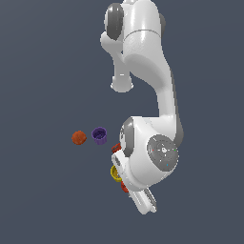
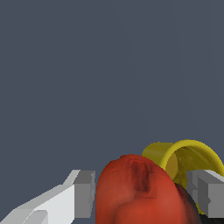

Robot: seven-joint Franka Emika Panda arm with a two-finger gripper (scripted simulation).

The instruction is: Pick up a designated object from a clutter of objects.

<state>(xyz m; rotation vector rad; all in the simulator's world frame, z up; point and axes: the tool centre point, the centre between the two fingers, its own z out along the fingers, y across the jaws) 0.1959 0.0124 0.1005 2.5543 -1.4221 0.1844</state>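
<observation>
The red and black drill point(image 2: 135, 197) fills the gap between my fingers in the wrist view, its red body up close with a dark part at one side. My gripper point(image 2: 141, 194) has one grey finger point(image 2: 84, 194) against each flank of the drill, so the jaws are closed on it. In the exterior view the arm's wrist covers the gripper, and only red bits of the drill point(image 1: 125, 187) show beneath it. The drill looks level with the cup beside it.
A yellow cup point(image 2: 192, 154) stands upright right behind the drill and shows under the wrist in the exterior view point(image 1: 115, 172). A purple cup point(image 1: 99, 135) and an orange-red ball point(image 1: 78, 137) stand further toward the exterior view's left.
</observation>
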